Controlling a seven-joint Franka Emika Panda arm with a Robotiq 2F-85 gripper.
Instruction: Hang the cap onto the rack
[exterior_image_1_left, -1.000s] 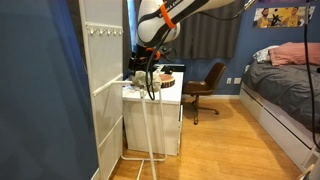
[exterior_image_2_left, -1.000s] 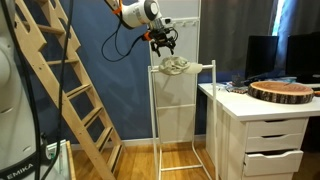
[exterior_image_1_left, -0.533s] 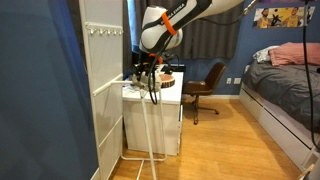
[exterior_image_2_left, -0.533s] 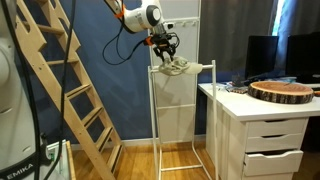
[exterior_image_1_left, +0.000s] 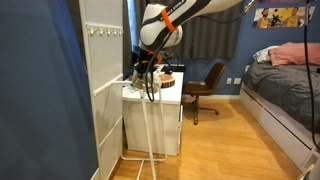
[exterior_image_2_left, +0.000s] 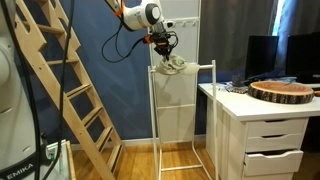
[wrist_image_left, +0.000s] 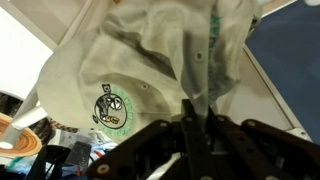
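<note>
The pale grey-beige cap (exterior_image_2_left: 176, 66) lies crumpled on the top corner of the thin white tubular rack (exterior_image_2_left: 192, 66). My gripper (exterior_image_2_left: 163, 46) comes down onto it from above. In the wrist view the cap (wrist_image_left: 130, 55) fills the frame and shows a round green emblem. There my gripper (wrist_image_left: 197, 112) is shut, with a fold of the cap's fabric pinched between its black fingers. In an exterior view the gripper (exterior_image_1_left: 146, 68) sits at the top of the rack (exterior_image_1_left: 152, 120), and the cap shows below it.
A wooden ladder (exterior_image_2_left: 70, 90) leans beside the rack. A white drawer cabinet (exterior_image_2_left: 265, 130) carries a round wooden slab (exterior_image_2_left: 285, 90). A tall white pegged panel (exterior_image_1_left: 103, 80), an office chair (exterior_image_1_left: 205, 88) and a bed (exterior_image_1_left: 290, 95) stand around.
The gripper came down onto the cap from just above it, and its jaws went from open to shut on the fabric.
</note>
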